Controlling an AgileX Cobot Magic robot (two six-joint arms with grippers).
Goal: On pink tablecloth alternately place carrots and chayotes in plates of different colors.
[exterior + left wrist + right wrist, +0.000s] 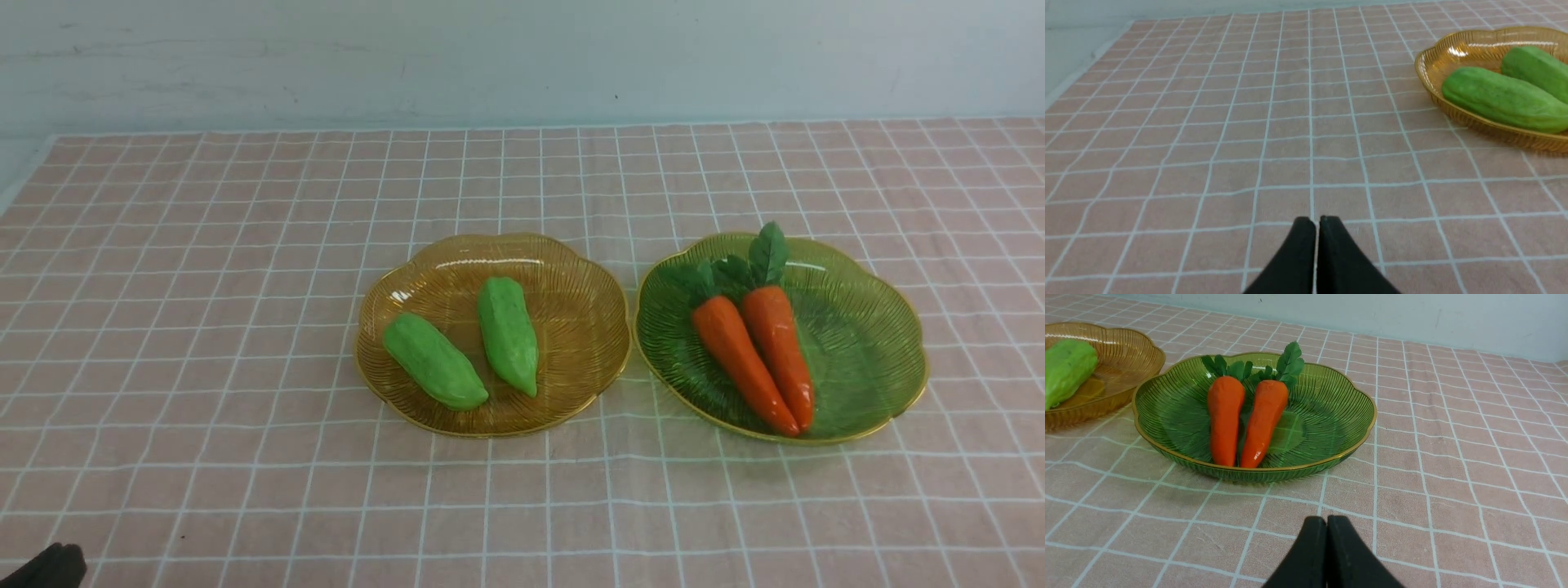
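Two green chayotes lie side by side in the amber plate at the middle of the pink tablecloth. Two orange carrots with green tops lie together in the green plate to its right. My left gripper is shut and empty, low over bare cloth, left of the amber plate; a dark bit of it shows at the front view's bottom left corner. My right gripper is shut and empty, over cloth in front of the green plate. It is out of the front view.
The cloth's far edge meets a pale blue-grey wall. The cloth's left edge shows bare table beyond it. The two plates stand almost touching.
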